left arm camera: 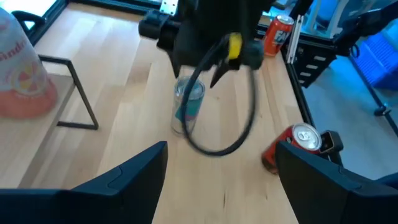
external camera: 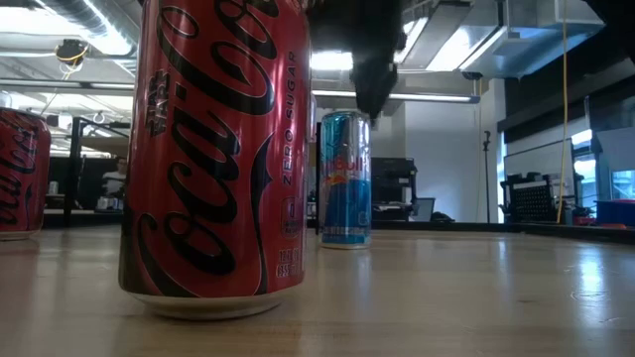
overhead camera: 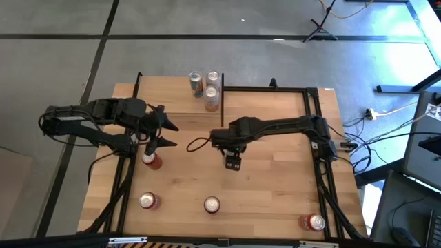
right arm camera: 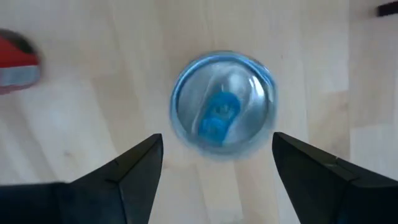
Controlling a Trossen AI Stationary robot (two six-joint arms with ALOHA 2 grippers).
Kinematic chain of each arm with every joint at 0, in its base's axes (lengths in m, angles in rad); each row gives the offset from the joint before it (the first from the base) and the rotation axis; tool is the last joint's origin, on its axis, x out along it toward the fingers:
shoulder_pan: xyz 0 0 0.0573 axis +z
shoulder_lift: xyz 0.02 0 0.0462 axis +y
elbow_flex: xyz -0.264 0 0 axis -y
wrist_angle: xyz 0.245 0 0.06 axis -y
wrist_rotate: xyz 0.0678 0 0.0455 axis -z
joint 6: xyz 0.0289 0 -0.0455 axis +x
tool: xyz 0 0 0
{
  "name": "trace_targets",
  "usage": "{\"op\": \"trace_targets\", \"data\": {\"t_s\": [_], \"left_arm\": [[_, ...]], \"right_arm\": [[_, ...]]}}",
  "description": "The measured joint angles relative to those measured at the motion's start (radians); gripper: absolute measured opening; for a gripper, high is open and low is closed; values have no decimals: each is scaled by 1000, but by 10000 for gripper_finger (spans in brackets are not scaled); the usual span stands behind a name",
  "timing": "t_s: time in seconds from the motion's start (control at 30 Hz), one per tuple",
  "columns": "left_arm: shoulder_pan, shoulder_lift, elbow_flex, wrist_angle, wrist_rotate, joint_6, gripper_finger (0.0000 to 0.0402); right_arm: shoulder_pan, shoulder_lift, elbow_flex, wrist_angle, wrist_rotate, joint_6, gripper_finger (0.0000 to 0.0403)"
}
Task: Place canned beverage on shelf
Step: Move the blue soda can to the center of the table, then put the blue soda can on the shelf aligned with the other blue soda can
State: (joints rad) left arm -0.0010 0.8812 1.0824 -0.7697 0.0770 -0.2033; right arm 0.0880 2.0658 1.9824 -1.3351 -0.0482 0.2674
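Hovering over the blue can (right arm camera: 222,106) at the table's middle, the right gripper (overhead camera: 233,161) points straight down with fingers spread apart, not touching it. That can stands upright on the tabletop (overhead camera: 275,179), well apart from the shelf (overhead camera: 180,98) at the far side. Left gripper (overhead camera: 162,134) moves open at left, high above a red can (overhead camera: 151,160).
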Motion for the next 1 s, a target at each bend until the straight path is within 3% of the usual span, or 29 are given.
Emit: {"op": "trace_targets", "data": {"t_s": [0.17,0.33,0.77,1.0], "left_arm": [[0,46,0,77,-3,31,284],[0,115,0,172,-15,51,284],[-9,405,0,489,-60,47,284],[-9,551,0,641,-73,67,284]], "right_arm": [[47,-95,-3,14,20,-7,291],[111,-237,-73,27,160,-10,291],[210,-690,-609,284,224,125,291],[253,-821,-790,363,224,207,291]]}}
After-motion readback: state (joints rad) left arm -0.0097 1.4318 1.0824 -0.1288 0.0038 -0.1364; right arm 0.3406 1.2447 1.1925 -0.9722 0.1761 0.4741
